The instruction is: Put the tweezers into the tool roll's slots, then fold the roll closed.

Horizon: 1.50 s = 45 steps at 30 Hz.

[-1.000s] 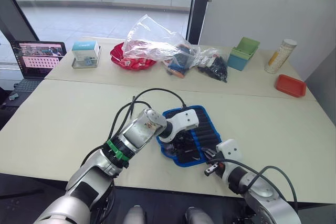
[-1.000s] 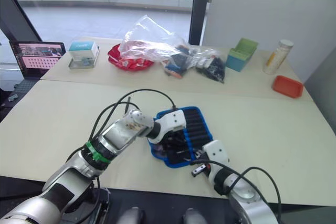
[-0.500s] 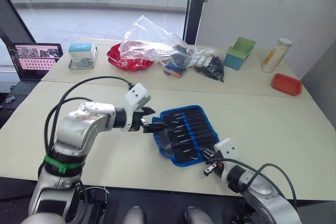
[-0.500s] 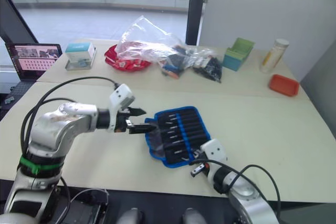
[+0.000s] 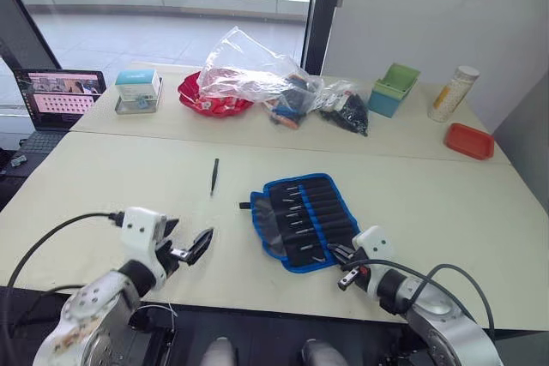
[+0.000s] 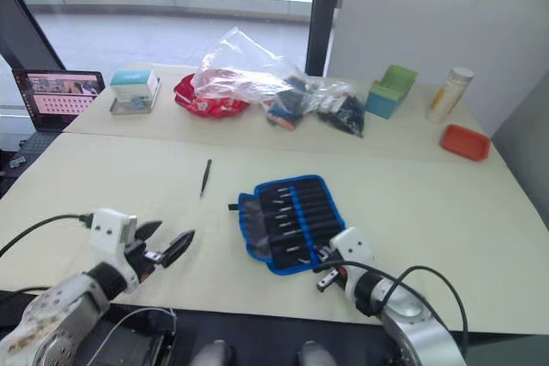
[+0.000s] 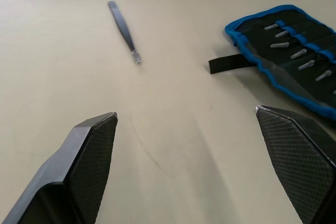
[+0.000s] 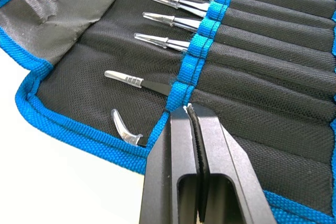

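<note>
Slotting unfinished: one tweezer point(image 5: 214, 176) lay loose beside tool roll point(image 5: 305, 220); left claw point(image 5: 190, 250) open for pickup, right claw point(image 8: 192, 129) closed empty.

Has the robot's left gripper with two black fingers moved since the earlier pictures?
Yes. The left gripper, which was at the blue-edged black fabric tool roll earlier, has pulled back toward the robot and now hovers open above the near table edge, left of the roll.

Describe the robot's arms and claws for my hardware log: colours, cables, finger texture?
The left claw has a white housing and black fingers with cross-hatched pads. The right claw is also white-bodied, with black fingers that have ridged pads. The forearms are silver-grey, with looping black cables.
</note>
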### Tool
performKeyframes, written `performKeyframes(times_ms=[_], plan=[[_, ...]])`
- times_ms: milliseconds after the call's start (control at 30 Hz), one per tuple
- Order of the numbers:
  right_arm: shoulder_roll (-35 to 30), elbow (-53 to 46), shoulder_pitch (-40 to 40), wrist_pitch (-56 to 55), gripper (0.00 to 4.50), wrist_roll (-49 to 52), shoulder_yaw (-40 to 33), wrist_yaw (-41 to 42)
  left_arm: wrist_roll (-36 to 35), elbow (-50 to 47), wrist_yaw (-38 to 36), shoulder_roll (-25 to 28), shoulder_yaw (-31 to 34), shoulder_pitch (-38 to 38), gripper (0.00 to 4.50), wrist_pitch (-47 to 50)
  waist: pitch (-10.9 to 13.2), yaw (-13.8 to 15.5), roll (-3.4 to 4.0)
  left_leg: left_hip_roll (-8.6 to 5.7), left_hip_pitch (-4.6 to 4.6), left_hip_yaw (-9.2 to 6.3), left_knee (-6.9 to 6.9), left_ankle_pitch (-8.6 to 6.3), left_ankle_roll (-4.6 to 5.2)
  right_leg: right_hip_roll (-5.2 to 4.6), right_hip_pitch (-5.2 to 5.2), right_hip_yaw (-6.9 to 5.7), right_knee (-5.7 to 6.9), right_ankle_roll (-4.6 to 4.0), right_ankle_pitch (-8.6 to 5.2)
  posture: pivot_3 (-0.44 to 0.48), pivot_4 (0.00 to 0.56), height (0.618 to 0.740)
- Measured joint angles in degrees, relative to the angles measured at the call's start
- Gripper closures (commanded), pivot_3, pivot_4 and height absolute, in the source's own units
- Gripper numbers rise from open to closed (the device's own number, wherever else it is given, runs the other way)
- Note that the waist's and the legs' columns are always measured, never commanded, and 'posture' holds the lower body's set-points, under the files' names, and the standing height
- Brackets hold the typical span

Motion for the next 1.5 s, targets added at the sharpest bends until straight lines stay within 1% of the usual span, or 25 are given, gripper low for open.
performKeyframes(times_ms=[167, 200, 300, 433, 767, 1000, 1100, 1200, 1300, 1400, 1500], plan=[[-0.13, 0.19, -0.12, 0.00, 4.50, 0.15, 0.09, 0.64, 0.48, -2.75, 2.98, -1.86, 0.59, 7.04, 0.05, -3.69, -0.04, -0.10, -0.06, 0.01, 0.03, 0.04, 0.00, 0.00, 0.00, 0.01, 0.02, 0.02, -0.05, -0.02, -0.02, 0.000, 0.150, 0.723], [-0.14, 0.29, -0.29, 0.00, 4.50, 0.19, 0.16, 1.03, 1.71, -2.75, 3.32, -1.64, 1.08, 9.48, 0.05, -6.07, -0.04, -0.24, -0.06, 0.03, 0.03, 0.05, -0.03, 0.00, 0.00, 0.03, -0.01, 0.03, -0.05, -0.06, -0.03, 0.000, 0.150, 0.723], [-0.26, 0.45, -0.32, -0.01, 4.50, 0.30, 0.07, 1.28, 3.03, -2.27, 3.40, -1.22, 2.12, 13.38, 0.05, -9.54, -0.03, -0.24, -0.05, 0.03, 0.07, 0.06, -0.06, 0.00, 0.00, 0.02, 0.01, 0.03, -0.05, -0.10, -0.06, 0.000, 0.150, 0.723], [-0.35, 1.15, -0.67, -0.01, 4.50, 0.29, 0.10, 1.52, 3.74, 1.64, 2.52, -1.03, 1.46, 14.70, 0.05, -15.27, -0.02, -0.24, -0.03, 0.03, 0.13, 0.09, -0.04, 0.00, 0.00, 0.02, 0.03, 0.04, -0.05, -0.11, -0.07, 0.000, 0.150, 0.723], [-0.21, 1.49, -1.06, -0.02, 4.50, 0.28, 0.27, 2.01, 6.64, 12.50, 2.32, -1.26, -2.89, 13.78, 0.05, -26.38, -0.01, -0.32, -0.06, 0.03, 0.11, 0.13, -0.06, 0.00, 0.00, 0.03, 0.01, 0.07, -0.05, -0.11, -0.07, 0.000, 0.150, 0.723], [0.07, 1.35, -0.86, -0.01, 4.50, 0.05, 0.22, 1.41, 7.76, 20.60, 4.92, -1.50, -5.73, 4.27, 0.05, -28.72, -0.09, -0.25, -0.05, 0.02, 0.17, 0.13, -0.04, 0.00, 0.00, 0.03, 0.07, 0.07, -0.01, -0.10, -0.07, 0.000, 0.150, 0.723], [0.07, 1.12, -0.66, 0.02, 4.50, -0.02, 0.02, 0.91, 9.59, 25.19, 6.59, -1.78, -8.14, -1.47, 0.05, -29.06, -0.21, -0.02, 0.04, 0.01, 0.21, 0.10, -0.01, 0.01, 0.01, 0.04, 0.10, 0.04, 0.03, -0.10, -0.06, 0.000, 0.150, 0.723], [0.31, 1.03, -0.69, 0.12, 4.50, 0.01, 0.08, 0.60, 11.56, 29.02, 8.62, -2.02, -10.62, -7.45, 0.05, -27.81, -0.27, -0.08, 0.15, 0.01, 0.20, 0.11, 0.00, 0.02, 0.01, 0.06, 0.10, 0.06, 0.04, -0.09, -0.05, 0.000, 0.150, 0.723], [0.35, 0.82, -0.62, 0.19, 4.50, 0.01, 0.10, 0.40, 12.29, 31.39, 9.76, -2.30, -12.12, -11.65, 0.05, -26.19, -0.28, -0.07, 0.17, 0.01, 0.19, 0.10, 0.00, 0.02, 0.01, 0.06, 0.09, 0.05, 0.05, -0.08, -0.05, 0.000, 0.150, 0.723], [0.38, 0.80, -0.73, 0.35, 4.50, 0.00, 0.09, 0.25, 13.19, 33.50, 10.60, -2.42, -13.78, -16.22, 0.05, -23.02, -0.29, -0.02, 0.18, 0.00, 0.19, 0.09, 0.01, 0.02, 0.01, 0.06, 0.10, 0.05, 0.05, -0.07, -0.04, 0.000, 0.150, 0.723], [0.51, 0.76, -0.77, 0.38, 4.50, 0.00, 0.12, 0.16, 13.39, 34.70, 12.25, -3.76, -14.46, -20.16, 0.05, -19.25, -0.30, -0.04, 0.17, -0.01, 0.17, 0.08, 0.01, 0.02, 0.01, 0.06, 0.09, 0.04, 0.05, -0.06, -0.04, 0.000, 0.150, 0.723]])
